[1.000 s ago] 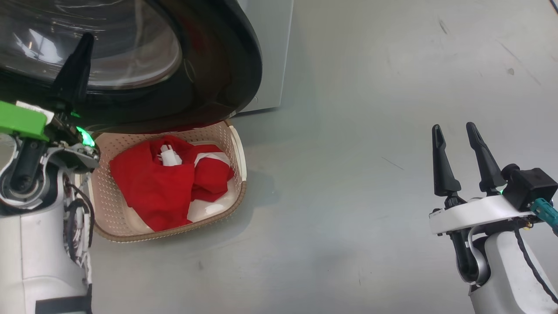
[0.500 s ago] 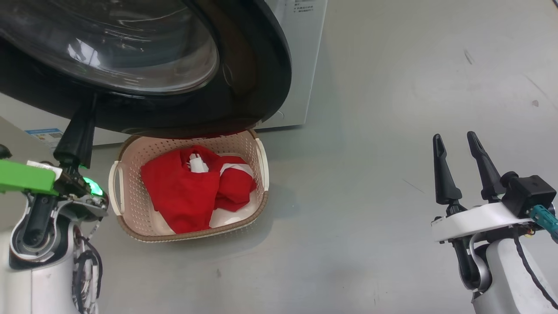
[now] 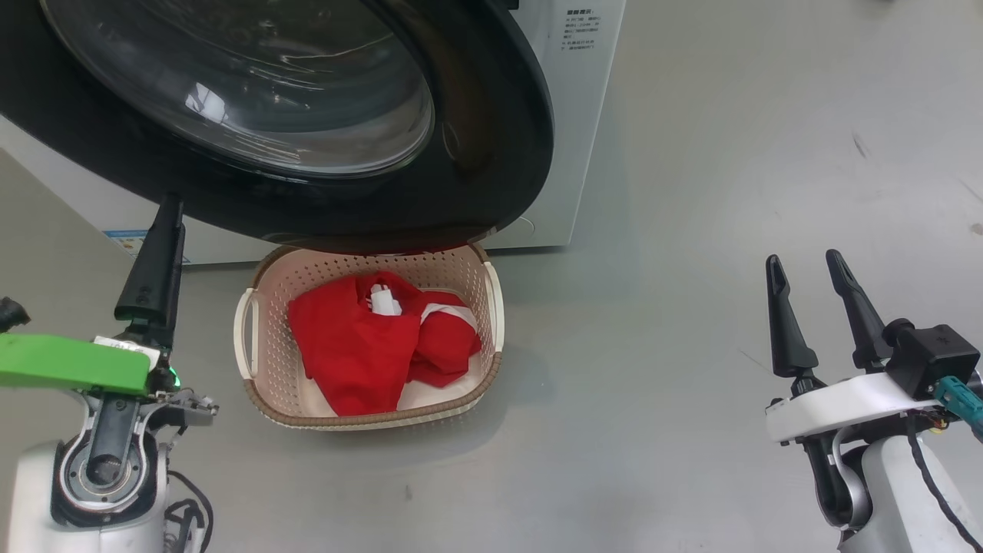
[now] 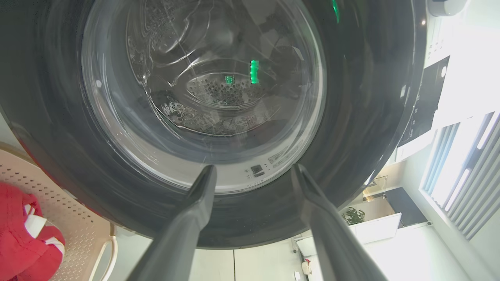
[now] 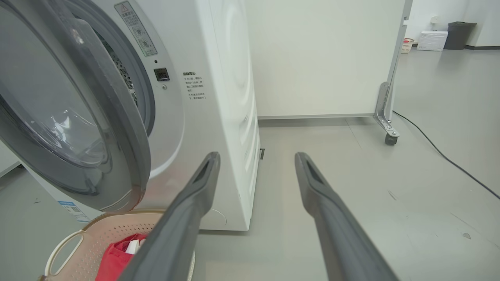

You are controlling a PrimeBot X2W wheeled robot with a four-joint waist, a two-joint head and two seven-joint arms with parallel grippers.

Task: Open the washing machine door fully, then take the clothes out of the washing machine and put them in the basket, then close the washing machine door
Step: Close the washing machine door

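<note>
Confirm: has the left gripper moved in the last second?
Yes. Against the basket, the left gripper has drawn back toward the robot; its fingers overlapped the door before, now end at its lower rim.

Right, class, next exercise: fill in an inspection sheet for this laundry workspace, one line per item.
Surface: grey floor, lightly scuffed.
Job's things: washing machine door ajar, overhanging the basket; red clothes heaped in the basket; white washing machine behind.
Clutter: nothing seen near the work; a dark bin far off.
Grippers: left gripper open, empty, facing the door glass; right gripper open, empty, over bare floor.
Cables: black cable along the floor, right of the machine.
Surroundings: white partition on castors.
</note>
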